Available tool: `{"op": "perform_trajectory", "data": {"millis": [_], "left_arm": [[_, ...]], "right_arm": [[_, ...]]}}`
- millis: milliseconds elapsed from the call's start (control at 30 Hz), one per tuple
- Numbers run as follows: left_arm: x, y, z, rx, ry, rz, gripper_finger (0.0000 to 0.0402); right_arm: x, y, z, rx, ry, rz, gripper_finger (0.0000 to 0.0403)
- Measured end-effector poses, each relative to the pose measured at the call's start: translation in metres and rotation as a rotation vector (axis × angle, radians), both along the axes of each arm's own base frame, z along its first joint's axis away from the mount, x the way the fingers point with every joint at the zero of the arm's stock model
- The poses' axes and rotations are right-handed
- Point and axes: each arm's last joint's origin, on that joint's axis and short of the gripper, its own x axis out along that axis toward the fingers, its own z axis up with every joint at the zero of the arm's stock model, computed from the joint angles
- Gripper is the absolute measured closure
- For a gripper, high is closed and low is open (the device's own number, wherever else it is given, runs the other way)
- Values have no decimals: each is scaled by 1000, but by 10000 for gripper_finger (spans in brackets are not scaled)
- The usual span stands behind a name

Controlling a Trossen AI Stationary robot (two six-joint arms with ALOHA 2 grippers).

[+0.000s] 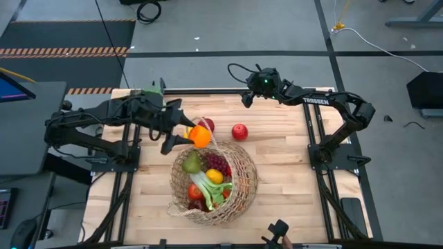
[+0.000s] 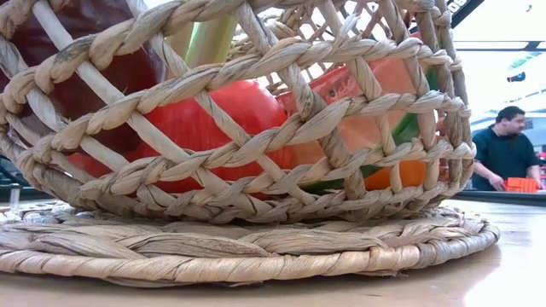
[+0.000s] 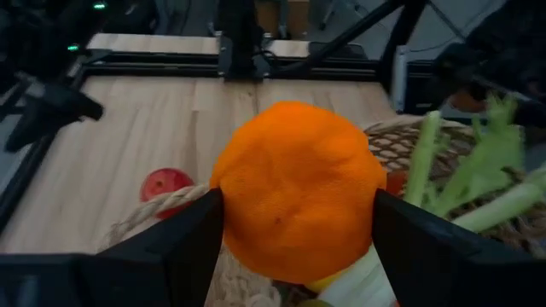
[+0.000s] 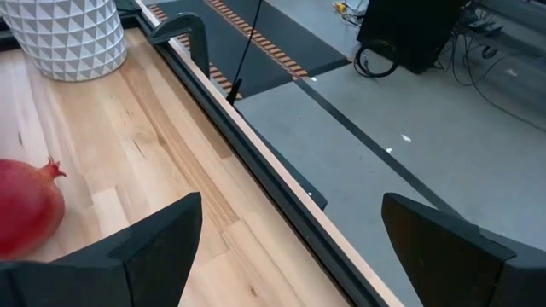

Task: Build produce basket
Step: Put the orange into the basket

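Observation:
The tan wicker basket (image 1: 239, 185) stands on the table's middle, near the front; it fills the low view (image 2: 256, 162). In it lie a green pear (image 1: 192, 163), purple grapes (image 1: 217, 163), a lemon (image 1: 214, 176), a leek (image 1: 206, 188) and red fruit (image 1: 195, 192). My left gripper (image 1: 194, 135) is shut on an orange (image 1: 201, 137) above the basket's far-left rim. A red apple (image 1: 239, 131) and a red pomegranate (image 1: 208, 125) rest on the table beyond the basket. My right gripper (image 1: 245, 97) is open and empty near the far edge. My left gripper pinches the orange's two opposite sides (image 3: 230, 213) between its two fingers (image 3: 183, 247). The fingers come from the table's left, slanting down. The orange is lifted clear, over the basket's rim (image 3: 158, 207).
A white patterned pot (image 4: 68, 34) stands near the table's far edge, with the pomegranate (image 4: 26, 209) close to my right gripper (image 4: 290, 230). The leek's green leaves (image 3: 465, 175) stick up out of the basket. A person (image 2: 505, 149) shows beyond the table.

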Motion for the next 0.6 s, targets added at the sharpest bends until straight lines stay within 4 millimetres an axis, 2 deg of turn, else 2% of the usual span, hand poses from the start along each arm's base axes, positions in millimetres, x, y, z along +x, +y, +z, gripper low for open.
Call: {"op": "perform_trajectory", "data": {"millis": [233,367,600], "left_arm": [[-1,1,-4,-21,44,43,122],[7,-2,-12,-80,106,52,122],[30,-19,-31,-81,196,-22,122]], "right_arm": [[0,0,0,23,-16,-13,37],[1,2,0,24,-16,-8,37],[3,5,-2,36,1,2,37]]}}
